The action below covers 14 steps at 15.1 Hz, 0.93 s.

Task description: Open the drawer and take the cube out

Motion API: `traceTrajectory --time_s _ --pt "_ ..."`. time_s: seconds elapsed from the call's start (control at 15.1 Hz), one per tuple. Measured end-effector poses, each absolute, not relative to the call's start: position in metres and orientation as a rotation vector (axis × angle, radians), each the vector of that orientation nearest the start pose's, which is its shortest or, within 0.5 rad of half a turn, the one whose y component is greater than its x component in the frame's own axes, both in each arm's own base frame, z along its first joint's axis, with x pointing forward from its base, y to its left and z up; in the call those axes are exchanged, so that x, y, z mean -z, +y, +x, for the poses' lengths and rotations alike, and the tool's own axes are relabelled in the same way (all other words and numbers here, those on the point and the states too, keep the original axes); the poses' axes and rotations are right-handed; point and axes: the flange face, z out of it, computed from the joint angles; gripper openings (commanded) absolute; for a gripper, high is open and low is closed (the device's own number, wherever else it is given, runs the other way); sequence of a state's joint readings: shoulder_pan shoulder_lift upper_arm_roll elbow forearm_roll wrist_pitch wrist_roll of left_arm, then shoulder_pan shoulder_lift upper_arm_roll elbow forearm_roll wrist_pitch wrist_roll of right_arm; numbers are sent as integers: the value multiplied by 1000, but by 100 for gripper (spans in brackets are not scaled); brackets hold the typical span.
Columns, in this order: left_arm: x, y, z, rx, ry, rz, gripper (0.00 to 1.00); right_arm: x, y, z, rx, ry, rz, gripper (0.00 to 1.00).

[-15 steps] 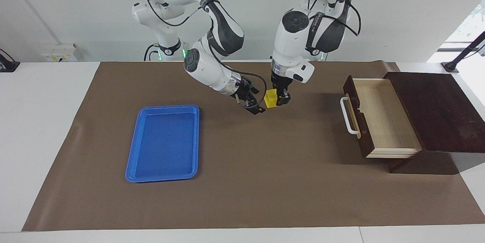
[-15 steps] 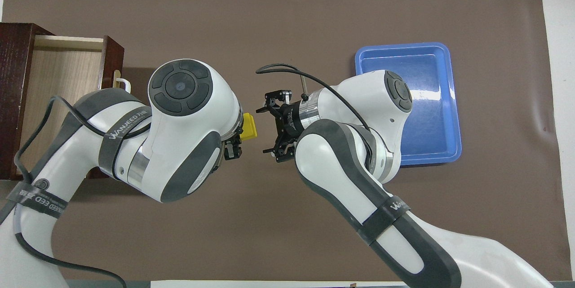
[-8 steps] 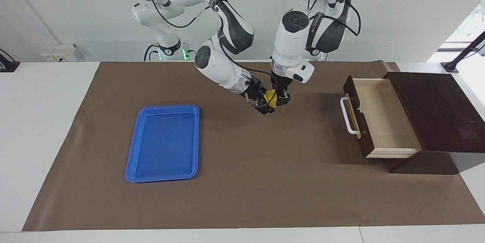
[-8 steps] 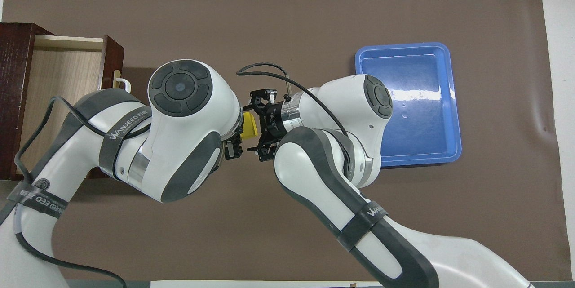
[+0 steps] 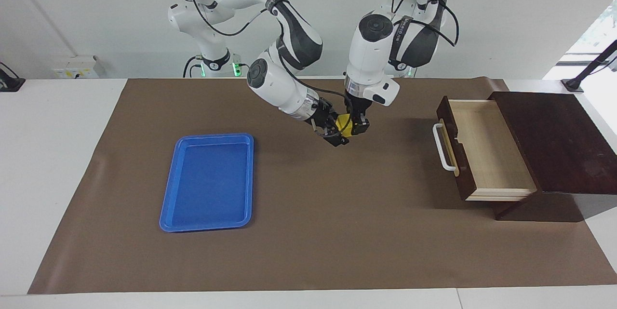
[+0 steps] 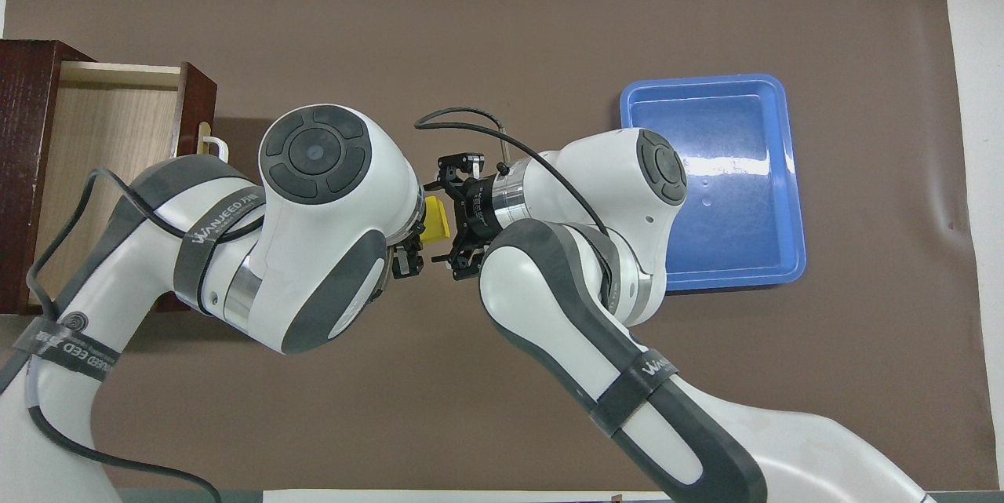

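As seen from across, find the cube (image 5: 343,123) clamped in the left tool (image 5: 354,127), up over the surface (image 5: 308,251) and out of the open drawer (image 5: 482,145), which lies at 3 o'clock from it; tray (image 5: 207,181) at 8 o'clock. Note the right tool (image 5: 336,131) at the cube's 9 o'clock, fingers apart, straddling it with no hold yet, by the look of it. Watch for a drop: releasing the left before closing the right would likely cause it. Watch too for finger clash, with both tools crowding one small block. Expect no long axis, all sides being equal; read one flat face turned toward the right tool.
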<state>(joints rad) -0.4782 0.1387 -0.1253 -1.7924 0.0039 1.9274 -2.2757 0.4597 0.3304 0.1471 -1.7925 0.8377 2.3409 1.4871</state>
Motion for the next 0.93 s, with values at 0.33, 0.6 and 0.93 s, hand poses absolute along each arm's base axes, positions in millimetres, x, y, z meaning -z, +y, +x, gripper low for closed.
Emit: traceTrajectory --time_s 0.33,0.6,0.93 --pt "-466 -338 496 22 2331 2110 0 -396 381 542 -675 1667 -1914 28" --pt "-466 -339 496 22 2311 2130 0 -395 380 543 -680 1667 -1916 0" --pt "-466 -339 497 20 2306 2126 0 -396 378 544 -675 1657 -1921 0"
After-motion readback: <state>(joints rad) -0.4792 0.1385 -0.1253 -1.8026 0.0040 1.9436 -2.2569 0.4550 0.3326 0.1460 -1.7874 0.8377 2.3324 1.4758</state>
